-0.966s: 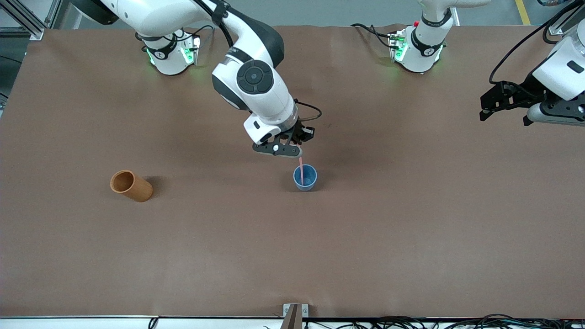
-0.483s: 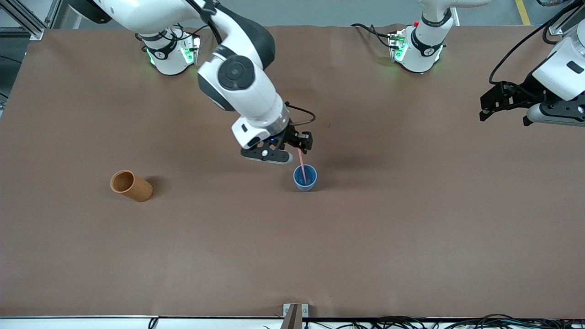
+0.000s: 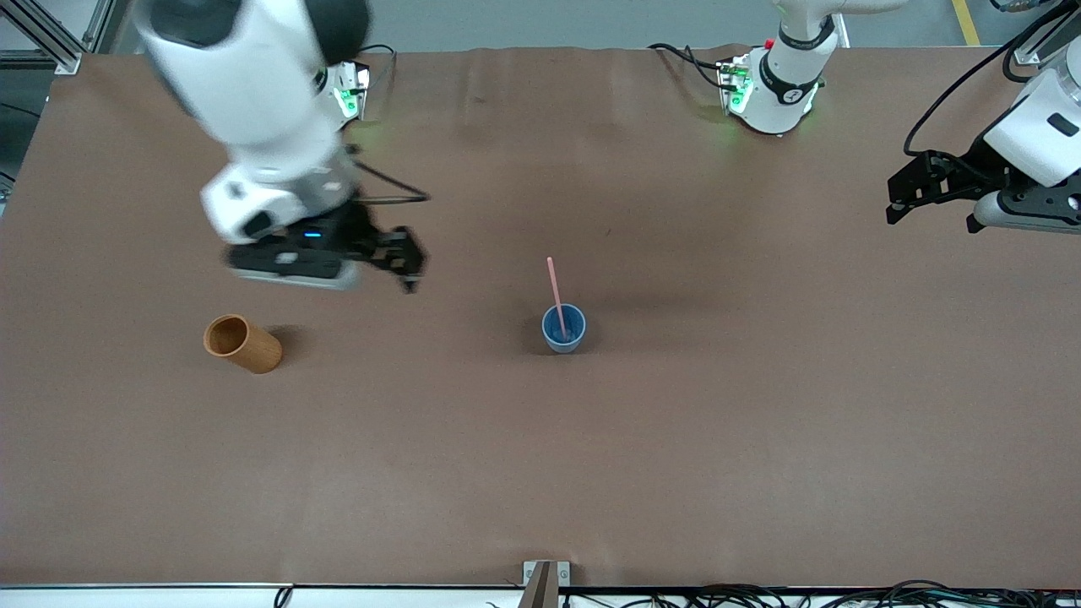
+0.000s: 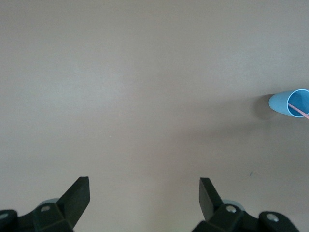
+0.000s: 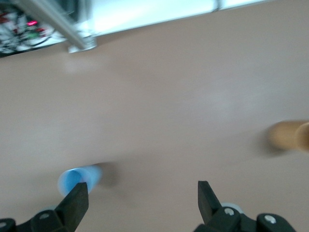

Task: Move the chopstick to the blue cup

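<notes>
The blue cup (image 3: 563, 329) stands at the middle of the table. The pale-pink chopstick (image 3: 554, 285) stands in it, leaning on the rim, with its upper half sticking out. My right gripper (image 3: 411, 268) is open and empty, up over bare table between the blue cup and the orange-brown cup. Its wrist view shows the blue cup (image 5: 77, 180) blurred beside one finger. My left gripper (image 3: 933, 213) is open and empty and waits at the left arm's end of the table. Its wrist view shows the cup (image 4: 289, 103) with the chopstick (image 4: 299, 110) far off.
An orange-brown cup (image 3: 242, 343) sits toward the right arm's end of the table, about as near to the front camera as the blue cup. It shows blurred in the right wrist view (image 5: 289, 136). The brown table cover (image 3: 540, 473) is bare elsewhere.
My right gripper has let go of the chopstick, which now stands free in the blue cup. The right arm has swung up and away toward its own end of the table. The left arm has not moved.
</notes>
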